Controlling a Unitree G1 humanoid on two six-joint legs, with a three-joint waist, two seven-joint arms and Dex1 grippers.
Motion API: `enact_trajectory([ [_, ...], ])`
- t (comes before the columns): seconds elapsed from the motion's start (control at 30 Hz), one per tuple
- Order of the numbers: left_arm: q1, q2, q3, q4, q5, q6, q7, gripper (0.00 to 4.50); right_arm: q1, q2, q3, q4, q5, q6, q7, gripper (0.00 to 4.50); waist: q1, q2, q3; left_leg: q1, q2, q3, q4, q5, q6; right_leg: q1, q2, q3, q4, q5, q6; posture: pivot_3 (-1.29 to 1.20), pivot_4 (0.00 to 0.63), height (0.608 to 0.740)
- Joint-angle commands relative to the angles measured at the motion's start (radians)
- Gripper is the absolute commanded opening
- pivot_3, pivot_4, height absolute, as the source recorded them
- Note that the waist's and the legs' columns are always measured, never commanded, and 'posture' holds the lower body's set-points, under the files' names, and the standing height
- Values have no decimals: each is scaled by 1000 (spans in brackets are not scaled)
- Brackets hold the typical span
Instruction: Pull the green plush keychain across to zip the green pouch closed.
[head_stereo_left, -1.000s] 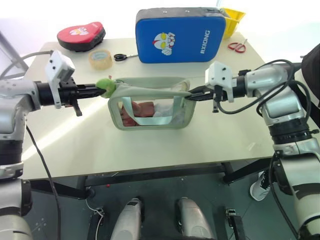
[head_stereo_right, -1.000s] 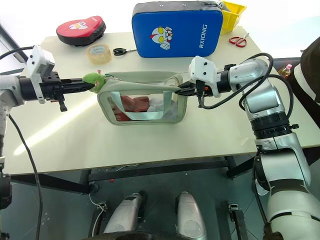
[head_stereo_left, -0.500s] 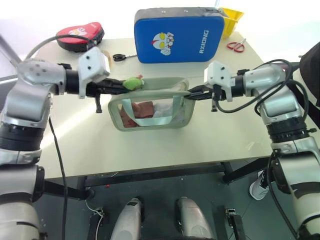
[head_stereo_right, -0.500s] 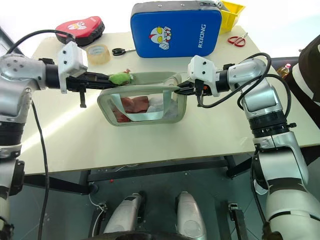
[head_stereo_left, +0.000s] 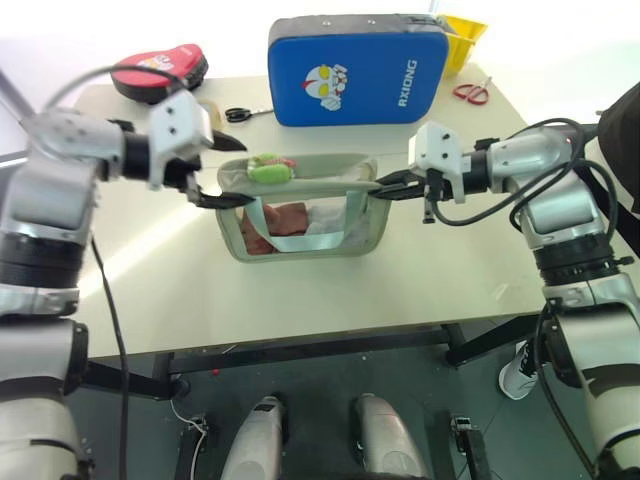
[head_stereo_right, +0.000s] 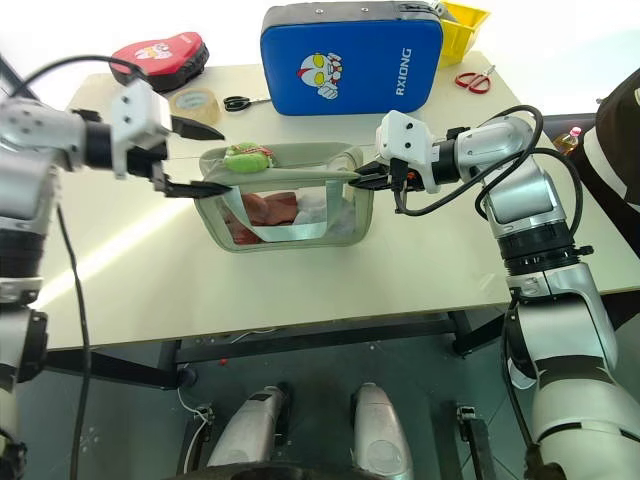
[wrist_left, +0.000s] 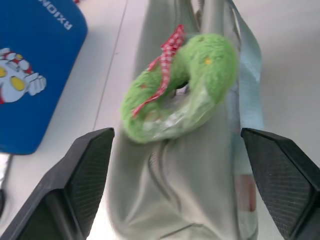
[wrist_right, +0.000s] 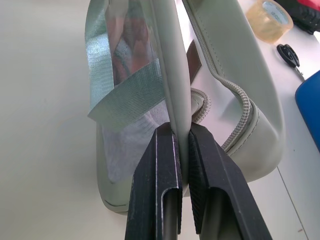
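1. Release is the change: a second ago the left gripper (head_stereo_left: 222, 173) was pinched on the green plush keychain (head_stereo_left: 269, 168) at the left end of the green pouch (head_stereo_left: 300, 215); half a second ago it had carried the plush a short way rightward along the top; now its fingers stand wide apart with nothing between them.
2. Keychain now lies loose on the pouch's top, left of centre in the head views, just beyond the spread fingertips and apart from them. In the left wrist view the keychain sits curled on the pale fabric between the two black fingers (wrist_left: 75, 185), touching neither.
3. Right gripper (head_stereo_left: 385, 190), centre-right of the frame, has not moved; its jaws are clamped together on the pouch's right-hand edge, seen clearly in the right wrist view, steadying the bag on the table (head_stereo_left: 330, 290).
4. Pouch stands mid-frame, in front of the blue padded case (head_stereo_left: 360, 68).
5. Meaning for the task: the zip looks only partly drawn, as the right wrist view shows the zipper still gaping at that end. Probably the left gripper must re-grasp the plush and pull further right.
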Motion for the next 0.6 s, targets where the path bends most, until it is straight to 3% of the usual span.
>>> enact_trajectory([
  [0.03, 33, 50, 85, -71, -61, 89, -3, 4445, -28, -11, -29, -19, 1, -12, -3, 0, -1, 0, 0, 0, 0, 0, 0, 0, 0, 0, 0, 0, 0, 0, 0, 0, 150, 740],
  [0.17, 168, 73, 115, -132, -56, 101, 29, 4445, -28, -7, -27, -16, 1, -16, 0, 0, -1, 0, 0, 0, 0, 0, 0, 0, 0, 1, 0, 0, 0, 0, 0, 0, 150, 740],
  [0.43, 272, -39, 123, -165, -61, 124, 157, 4445, -45, 8, -18, -2, 1, -21, 8, 0, 6, 0, 0, 0, 0, 0, 0, 0, 0, 1, 0, 0, 0, 0, 0, 0, 150, 740],
  [0.5, 263, -62, 121, -147, -52, 117, 181, 3925, -44, 9, -17, -2, 2, -22, 12, 0, 5, 0, 0, 0, 0, 0, 0, 0, 0, 1, 0, 0, 0, 0, 0, 0, 150, 740],
  [0.6, 264, -60, 120, -151, -56, 118, 168, 2630, -45, 8, -18, 0, 1, -23, 16, 0, 4, 0, 0, 0, 0, 0, 0, 0, 0, 0, 0, 0, 0, 0, 0, 0, 150, 740],
])
